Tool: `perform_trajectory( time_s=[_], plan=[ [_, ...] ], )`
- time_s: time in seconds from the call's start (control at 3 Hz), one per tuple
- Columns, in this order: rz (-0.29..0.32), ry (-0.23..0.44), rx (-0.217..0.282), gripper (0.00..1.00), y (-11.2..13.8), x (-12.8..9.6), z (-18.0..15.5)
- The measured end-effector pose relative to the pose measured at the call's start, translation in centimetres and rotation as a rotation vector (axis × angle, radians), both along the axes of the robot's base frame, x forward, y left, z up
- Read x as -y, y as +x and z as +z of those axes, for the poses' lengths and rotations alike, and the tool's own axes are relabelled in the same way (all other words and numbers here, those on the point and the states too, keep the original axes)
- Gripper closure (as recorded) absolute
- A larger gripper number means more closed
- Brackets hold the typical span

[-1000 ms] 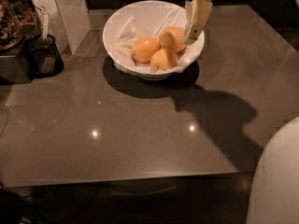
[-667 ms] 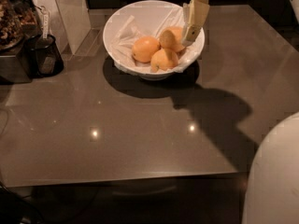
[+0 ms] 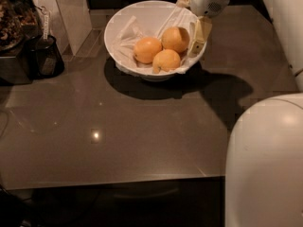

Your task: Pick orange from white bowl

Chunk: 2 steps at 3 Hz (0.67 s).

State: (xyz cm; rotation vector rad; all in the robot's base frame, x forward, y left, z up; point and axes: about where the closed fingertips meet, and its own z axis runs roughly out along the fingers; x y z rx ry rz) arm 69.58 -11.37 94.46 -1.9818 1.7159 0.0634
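The white bowl (image 3: 118,20) stands at the back of the dark table, lined with crumpled white paper. Three oranges lie in it: one on the left (image 3: 147,49), one at the front (image 3: 166,60) and one at the back right (image 3: 176,39). My gripper (image 3: 199,38) reaches down from the top right, at the bowl's right rim, right beside the back right orange. It holds nothing that I can see. All three oranges rest in the bowl.
A small dark container (image 3: 46,56) and a dark appliance (image 3: 14,41) stand at the table's left edge. A pale panel (image 3: 64,8) rises behind them. My white body (image 3: 265,164) fills the lower right. The table's front edge (image 3: 113,181) runs across the lower part of the view.
My gripper has come down a little and shifted slightly right along the bowl's right rim. The back right orange now shows in full. The oranges and bowl have not moved.
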Motion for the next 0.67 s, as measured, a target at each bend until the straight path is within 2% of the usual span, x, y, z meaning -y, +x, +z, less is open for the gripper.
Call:
perform_trajectory(
  time_s=[0.67],
  plan=[
    [-0.001, 0.021, -0.010, 0.00, 1.4, -1.0, -1.2]
  ],
)
